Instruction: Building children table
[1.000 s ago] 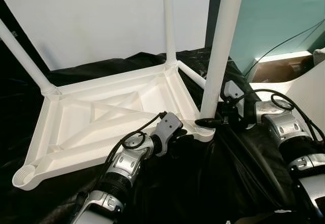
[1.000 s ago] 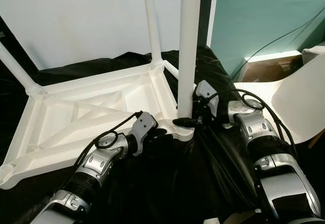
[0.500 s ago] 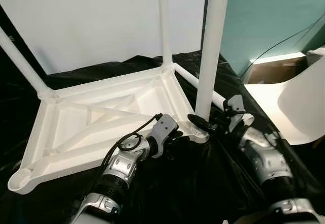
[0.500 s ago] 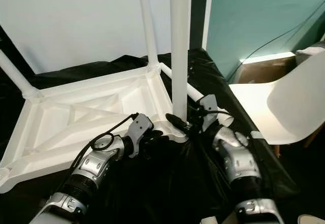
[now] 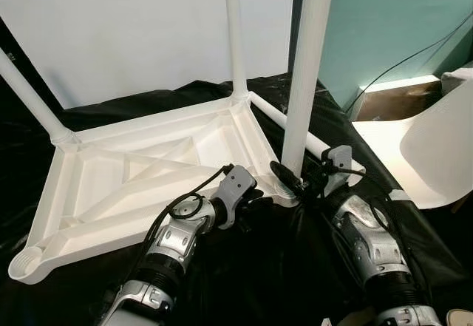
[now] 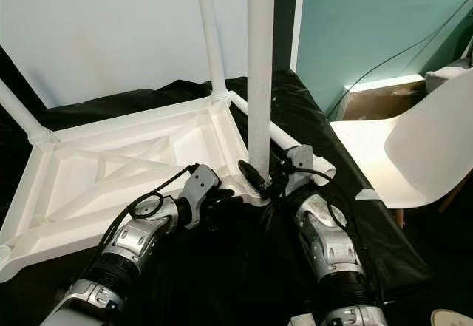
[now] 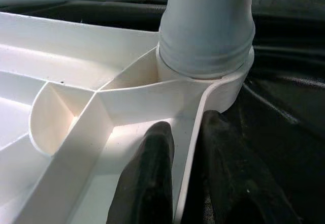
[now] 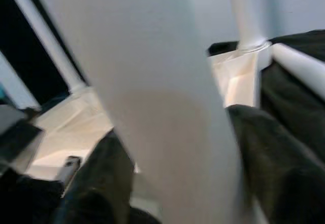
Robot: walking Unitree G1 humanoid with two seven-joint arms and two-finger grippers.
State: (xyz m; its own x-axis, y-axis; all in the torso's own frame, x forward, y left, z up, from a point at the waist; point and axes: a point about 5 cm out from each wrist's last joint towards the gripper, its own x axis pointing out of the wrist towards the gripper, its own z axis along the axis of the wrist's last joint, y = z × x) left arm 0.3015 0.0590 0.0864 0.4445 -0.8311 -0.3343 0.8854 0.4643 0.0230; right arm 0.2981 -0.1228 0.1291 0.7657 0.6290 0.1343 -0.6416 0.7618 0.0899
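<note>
Black sheet (image 5: pixel 295 267) under upturned table (image 5: pixel 148 171), teal wall (image 5: pixel 384 23) right; left gripper (image 7: pixel 180 148) pinching its rim, right gripper (image 5: pixel 292 182) clamped on near leg (image 5: pixel 303 82).

Open ribbed tabletop underside (image 5: pixel 148 171) between upright legs (image 5: pixel 235 38); white chair (image 5: pixel 436 148) just right.

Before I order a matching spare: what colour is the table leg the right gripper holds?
White; the table leg shows best in the right eye view.

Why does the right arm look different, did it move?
Yes. The right gripper stays clamped around the near table leg, but its arm swung from the chair side toward the robot's front.
</note>
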